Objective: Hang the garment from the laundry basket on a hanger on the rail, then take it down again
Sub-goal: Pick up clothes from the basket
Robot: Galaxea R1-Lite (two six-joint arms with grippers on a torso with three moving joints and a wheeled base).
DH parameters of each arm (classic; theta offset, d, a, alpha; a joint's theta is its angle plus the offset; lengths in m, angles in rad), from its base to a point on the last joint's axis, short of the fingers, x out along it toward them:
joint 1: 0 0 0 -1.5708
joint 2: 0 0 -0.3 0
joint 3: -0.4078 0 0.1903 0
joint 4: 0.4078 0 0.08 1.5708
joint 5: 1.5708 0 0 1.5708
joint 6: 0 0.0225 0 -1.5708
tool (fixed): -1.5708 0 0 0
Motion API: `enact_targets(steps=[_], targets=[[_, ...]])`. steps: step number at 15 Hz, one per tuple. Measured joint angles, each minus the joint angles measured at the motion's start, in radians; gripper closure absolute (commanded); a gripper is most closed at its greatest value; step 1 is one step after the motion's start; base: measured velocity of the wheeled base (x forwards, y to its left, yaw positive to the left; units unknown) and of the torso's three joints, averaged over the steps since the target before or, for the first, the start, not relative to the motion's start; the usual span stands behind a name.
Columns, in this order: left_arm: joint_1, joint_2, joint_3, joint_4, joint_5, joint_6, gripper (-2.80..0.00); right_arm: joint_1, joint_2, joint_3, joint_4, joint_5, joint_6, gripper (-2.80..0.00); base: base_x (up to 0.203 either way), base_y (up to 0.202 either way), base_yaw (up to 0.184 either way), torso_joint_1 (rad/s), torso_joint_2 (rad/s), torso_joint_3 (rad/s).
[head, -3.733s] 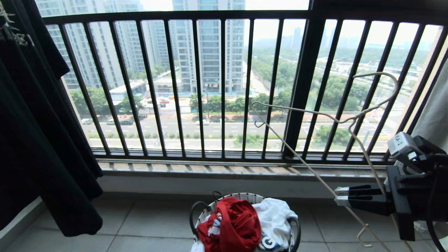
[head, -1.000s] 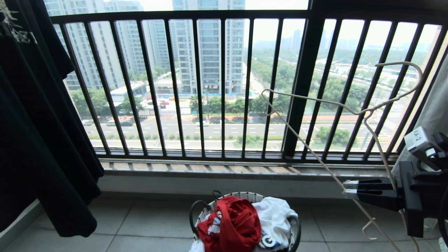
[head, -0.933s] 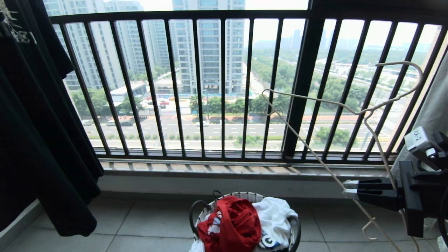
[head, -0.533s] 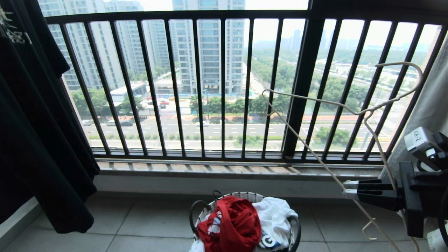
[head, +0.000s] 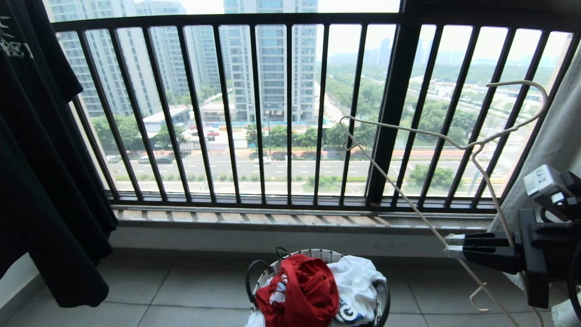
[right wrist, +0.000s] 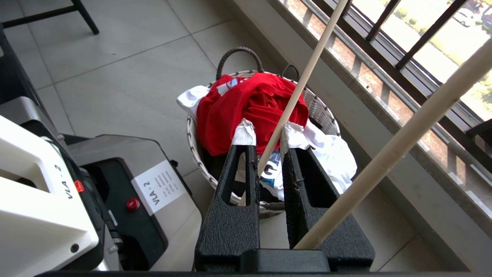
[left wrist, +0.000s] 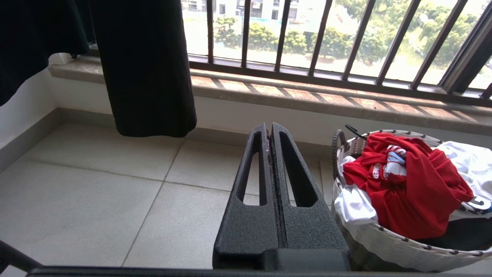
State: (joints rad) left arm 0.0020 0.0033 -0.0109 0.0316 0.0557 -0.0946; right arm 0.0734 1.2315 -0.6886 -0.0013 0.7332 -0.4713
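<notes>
The right gripper (head: 447,246) clamps the hanger (head: 458,146) (seemingly its lower bar); the left gripper (left wrist: 269,132) is closed, empty.

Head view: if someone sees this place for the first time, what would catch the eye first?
Probably the red garment, heaped in the laundry basket on the floor below the barred window railing. Next, the thin white hanger, gripped by the right gripper at the right edge.

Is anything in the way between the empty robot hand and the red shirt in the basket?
Nothing visible is. The shut left gripper looks over bare floor at the red shirt, which lies on top in the basket.
</notes>
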Motion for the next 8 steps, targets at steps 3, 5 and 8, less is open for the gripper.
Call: enact_targets(steps=[3, 5, 8], targets=[[0.000, 0.006, -0.001, 0.000, 0.000, 0.005, 0.00, 0.000, 0.003, 0.000, 0.000, 0.000, 0.000, 0.00, 0.000, 0.000, 0.000, 0.000, 0.00, 0.000], [0.000, 0.012, -0.027, 0.017, -0.001, -0.006, 0.00, 0.000, 0.004, 0.000, 0.000, 0.000, -0.001, 0.00, 0.000, 0.000, 0.000, 0.000, 0.00, 0.000], [-0.001, 0.091, -0.130, 0.005, -0.001, -0.051, 0.00, 0.000, 0.006, 0.000, 0.000, -0.001, -0.001, 0.00, 0.000, 0.000, 0.000, 0.000, 0.00, 0.000]])
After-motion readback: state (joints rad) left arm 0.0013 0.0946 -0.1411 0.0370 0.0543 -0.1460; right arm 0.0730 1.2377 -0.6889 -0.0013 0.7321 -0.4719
